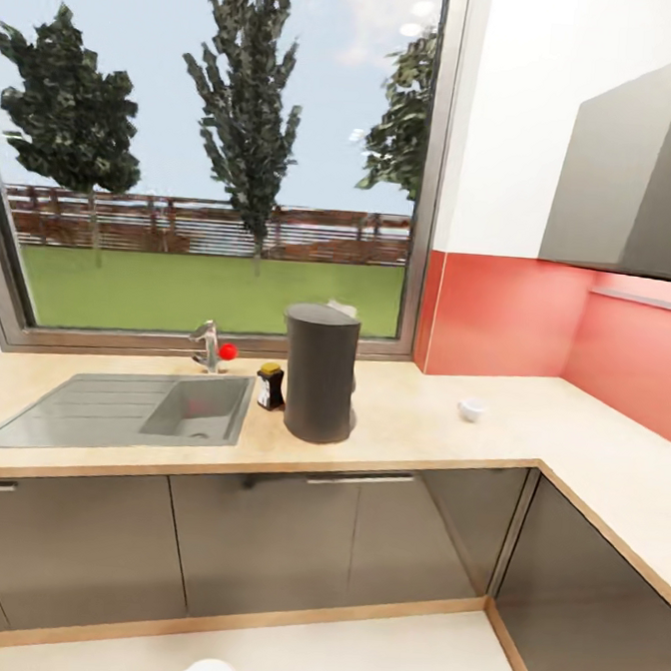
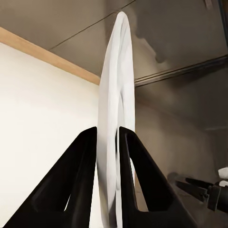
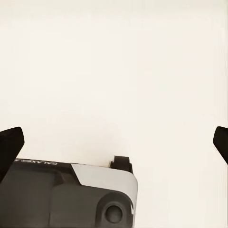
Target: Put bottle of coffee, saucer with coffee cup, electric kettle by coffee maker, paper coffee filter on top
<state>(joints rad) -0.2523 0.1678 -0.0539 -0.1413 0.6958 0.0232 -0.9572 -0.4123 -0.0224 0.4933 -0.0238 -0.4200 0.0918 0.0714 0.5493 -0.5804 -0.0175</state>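
White saucer (image 2: 115, 118) stands on edge, pinched between the left gripper (image 2: 107, 137) fingers, right gripper (image 3: 114, 142) fingertips spread wide, coffee maker (image 1: 320, 372) on the countertop (image 1: 529, 429).

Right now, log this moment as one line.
left claw: shut on saucer | right claw: open | countertop: coffee maker, bottle of coffee, coffee cup
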